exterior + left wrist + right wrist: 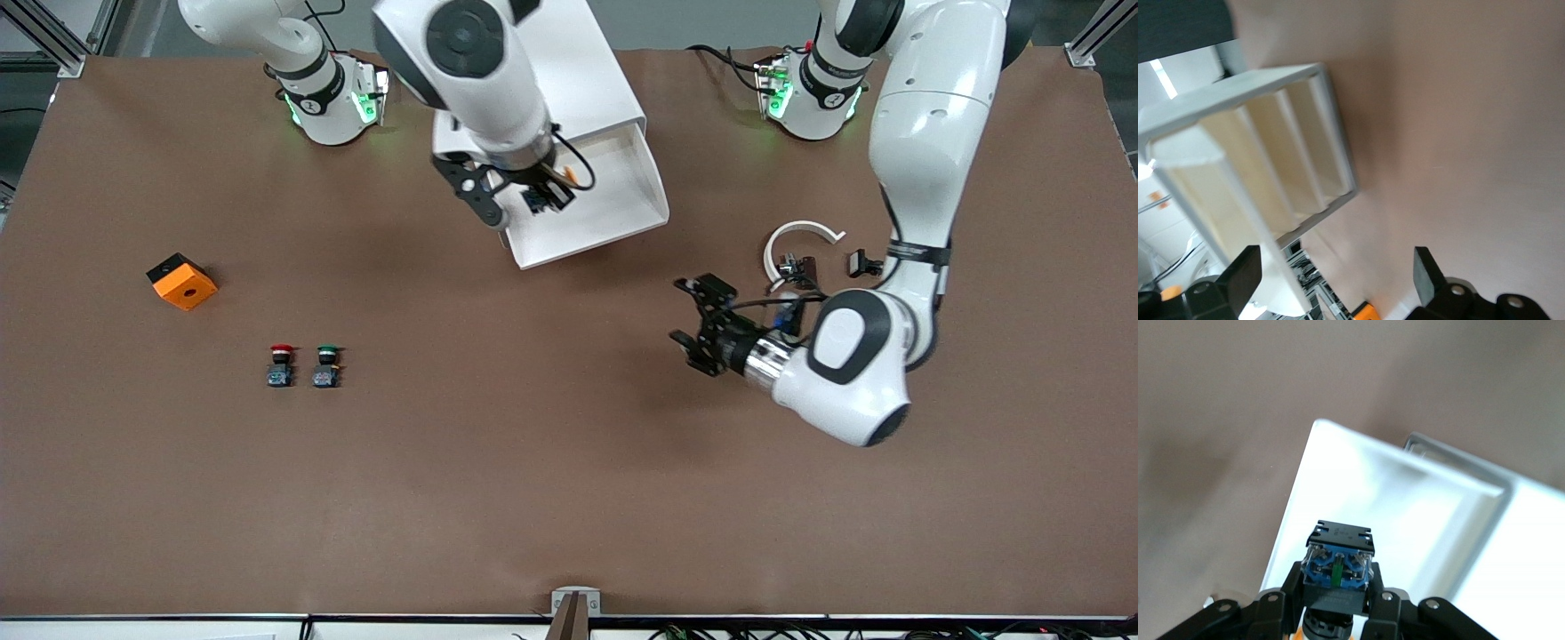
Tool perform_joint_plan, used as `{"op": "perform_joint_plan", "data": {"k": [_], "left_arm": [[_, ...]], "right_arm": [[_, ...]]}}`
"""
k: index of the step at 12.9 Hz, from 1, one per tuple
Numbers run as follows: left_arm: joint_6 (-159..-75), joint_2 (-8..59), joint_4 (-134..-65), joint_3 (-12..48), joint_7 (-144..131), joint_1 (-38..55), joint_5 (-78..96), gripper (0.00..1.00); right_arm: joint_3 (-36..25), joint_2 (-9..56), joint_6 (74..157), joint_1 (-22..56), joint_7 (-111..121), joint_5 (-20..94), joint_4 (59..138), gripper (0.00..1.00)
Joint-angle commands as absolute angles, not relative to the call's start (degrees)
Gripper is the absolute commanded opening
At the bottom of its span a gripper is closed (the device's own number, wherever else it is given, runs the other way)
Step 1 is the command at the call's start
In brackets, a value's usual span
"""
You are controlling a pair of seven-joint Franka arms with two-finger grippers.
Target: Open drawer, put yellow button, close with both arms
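Observation:
The white cabinet (587, 80) stands between the arm bases with its uppermost drawer (622, 200) pulled out, showing a white tray. My right gripper (542, 197) is shut on the yellow button (538, 201) and holds it over the open drawer, blue base pointing away from the fingers and the orange cap just showing. In the right wrist view the button's blue base (1338, 561) sits between the fingers (1281, 603) above the tray (1385, 493). My left gripper (702, 336) is open and empty over bare table toward the left arm's end. The left wrist view shows its gripper (1335, 280) facing the cabinet (1278, 160).
A red-capped button (281, 364) and a green-capped button (326, 364) stand side by side toward the right arm's end. An orange block (182, 282) lies farther from the front camera than they do. A white ring piece (800, 238) and small black parts (862, 262) lie by the left arm.

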State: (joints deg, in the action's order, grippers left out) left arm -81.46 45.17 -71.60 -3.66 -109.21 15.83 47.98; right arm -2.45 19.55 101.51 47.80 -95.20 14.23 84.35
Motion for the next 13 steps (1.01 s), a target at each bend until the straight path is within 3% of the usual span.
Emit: {"op": "perform_joint_plan", "data": {"k": [1,5,8,9,10,11,13], "left_arm": [[-82.6,44.0,-70.2,-8.1,-98.7,16.1,46.4,1.00],[-82.7,41.1,-70.4,-9.8,-75.7,16.6,37.7,1.00],[-82.9,39.9,-70.8,-7.5,-58.5,17.1,31.9,1.00],[-83.6,39.8,-71.0,-7.1,-54.4,17.2,31.8,1.00],[-84.9,39.8,-71.0,-7.0,-52.3,17.9,31.4,1.00],[-87.3,39.9,-71.0,-7.0,-52.0,18.9,30.7,1.00],[-92.4,39.6,-71.2,-6.9,-47.8,24.8,23.7,1.00]], "right_arm": [[-3.5,23.6,103.3,48.5,-99.7,14.4,82.6,0.08],[-3.5,26.5,104.9,49.0,-100.8,14.2,82.7,0.09],[-3.5,26.7,104.8,49.6,-100.9,14.2,82.7,0.19],[-3.5,26.7,104.8,49.7,-100.9,14.2,82.7,0.29],[-3.5,26.8,104.7,49.7,-100.8,14.3,82.7,0.49],[-3.5,26.6,104.4,50.0,-100.9,14.3,82.7,0.99],[-3.5,25.9,103.9,49.9,-100.6,14.4,82.4,1.00]]}}
